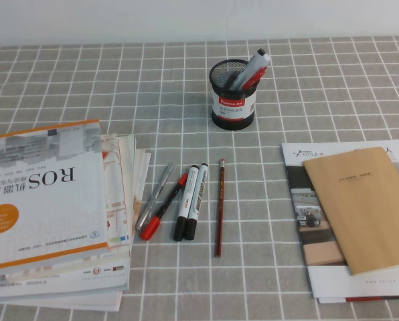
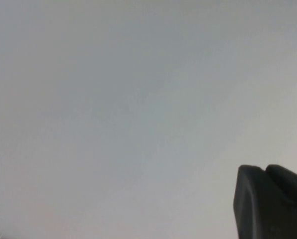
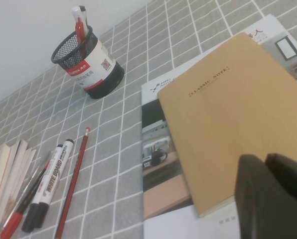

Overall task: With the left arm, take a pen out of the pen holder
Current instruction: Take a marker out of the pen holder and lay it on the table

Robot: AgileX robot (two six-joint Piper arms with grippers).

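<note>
A black mesh pen holder (image 1: 233, 97) stands at the back middle of the grey checked tablecloth. A grey marker and a red pen (image 1: 253, 68) lean out of it to the right. The right wrist view shows the same holder (image 3: 91, 62) with its pens (image 3: 79, 22). Neither arm appears in the high view. My left gripper (image 2: 264, 168) is shut on nothing and faces only a blank pale surface. My right gripper (image 3: 264, 157) is shut too, empty, hovering over the brown notebook (image 3: 228, 114).
In front of the holder lie a silver pen (image 1: 154, 198), a red pen (image 1: 163, 208), two whiteboard markers (image 1: 189, 200) and a red pencil (image 1: 220, 207). A stack of books (image 1: 45, 200) fills the left. The brown notebook (image 1: 363, 207) lies on a brochure (image 1: 300, 200) at the right.
</note>
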